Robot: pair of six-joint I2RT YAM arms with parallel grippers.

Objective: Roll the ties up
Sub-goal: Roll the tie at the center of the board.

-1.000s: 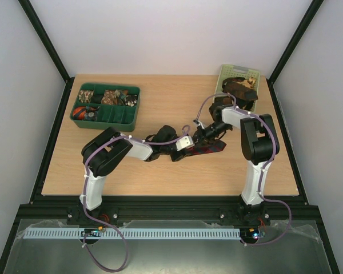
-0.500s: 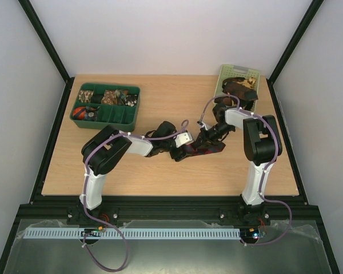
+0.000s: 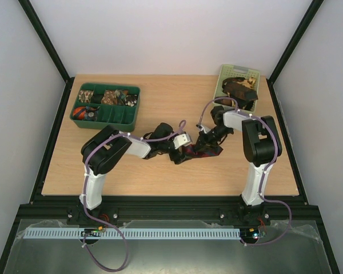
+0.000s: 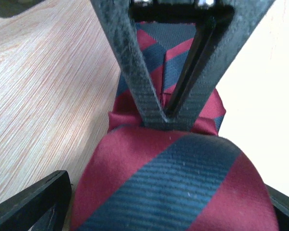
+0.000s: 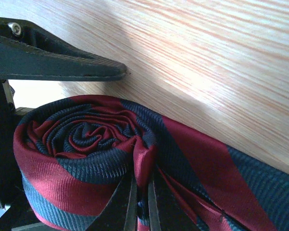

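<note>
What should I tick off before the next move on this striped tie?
1. Right gripper shut on the dark red, navy-striped tie just beside the roll: ok.
2. Left gripper open, its fingers either side of the tie: ok.
3. Coil wound evenly, no layer slipping out: not ok in the right wrist view.
4. Whole tie rolled: not ok; a flat stretch lies unrolled on the table.
5. Unrolled stretch free of twists along its full length: cannot tell.
6. Free compartment in the dark green divided tray: ok, some front compartments look empty.
</note>
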